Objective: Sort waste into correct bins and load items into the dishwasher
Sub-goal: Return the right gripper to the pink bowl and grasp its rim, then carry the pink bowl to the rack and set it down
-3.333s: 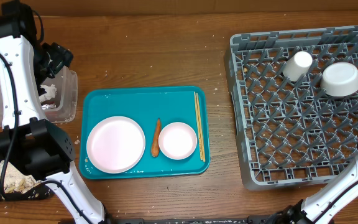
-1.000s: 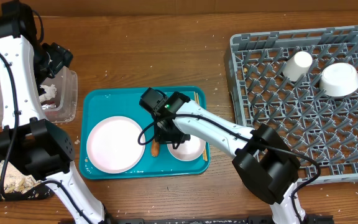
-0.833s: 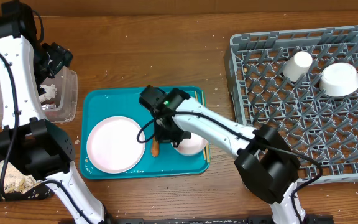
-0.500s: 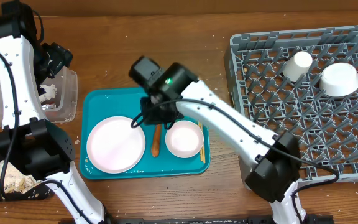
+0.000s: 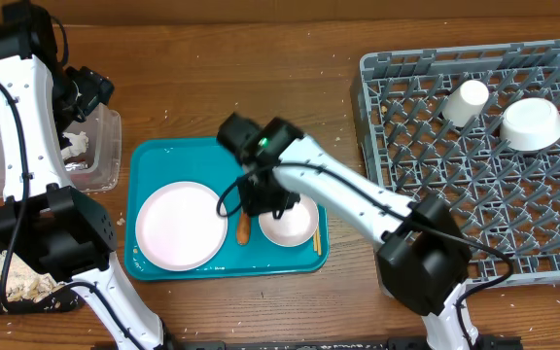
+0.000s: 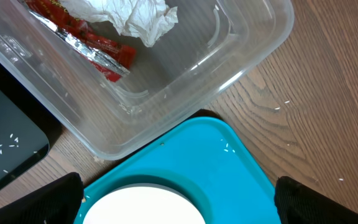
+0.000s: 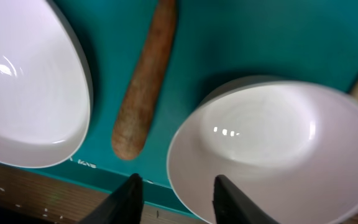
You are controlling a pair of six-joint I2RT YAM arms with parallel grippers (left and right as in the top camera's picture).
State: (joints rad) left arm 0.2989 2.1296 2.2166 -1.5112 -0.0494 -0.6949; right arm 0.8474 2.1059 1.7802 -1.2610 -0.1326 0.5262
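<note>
The bowl sits on the right half of the teal tray, but you never get all of it. From overhead the right arm covers its upper left part, and in the right wrist view it runs off the bottom and right edges. The right claw is spread, and the bowl's near left rim falls between its fingertips. Can't tell if either tip actually touches it. The carrot lies just left of the bowl, with its lower end right by the left tip; overhead, the arm hides its top. The plate is further left and cut off in that view. The chopsticks lie along the tray's right edge, upper part hidden by the arm. The left claw is spread wide with nothing in it, only its tips showing, over the clear bin and the tray corner on the wooden surface.
</note>
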